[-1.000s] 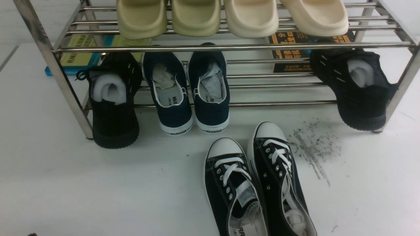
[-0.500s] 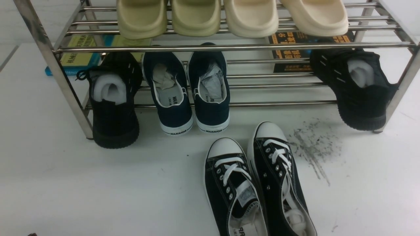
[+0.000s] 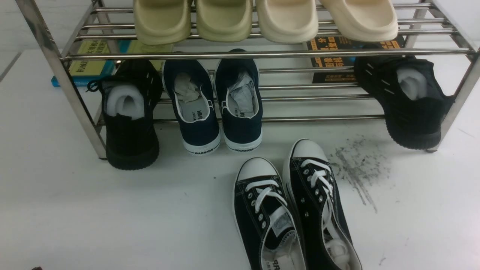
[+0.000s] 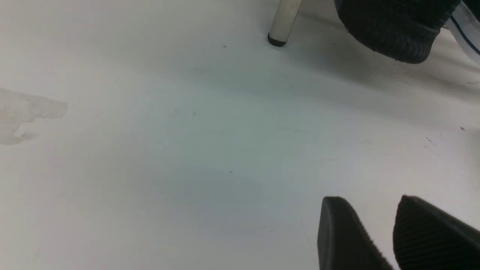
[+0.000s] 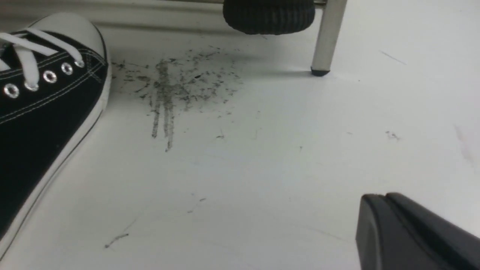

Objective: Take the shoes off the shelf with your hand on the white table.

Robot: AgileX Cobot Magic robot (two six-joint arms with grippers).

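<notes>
Counter (image 3: 93, 210): white, with grey scuff marks (image 3: 356, 168) beside the sneakers.
Shelf (image 3: 262, 54): chrome, two tiers, other shoes on it.
Black lace-up sneakers (image 3: 292, 210): off the shelf, side by side on the counter.
Left gripper (image 4: 378, 232): jaws parted, holding nothing.
Right gripper (image 5: 386, 221): jaws pressed together, empty.

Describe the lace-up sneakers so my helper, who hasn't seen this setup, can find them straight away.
Start at the chrome shoe rack standing on the white table. The lace-up sneakers are not on the rack; they lie side by side on the table in front of it, beside a patch of grey scuff marks. Unlike the navy pair and the black knit shoes, they have white laces and white toe caps.
</notes>
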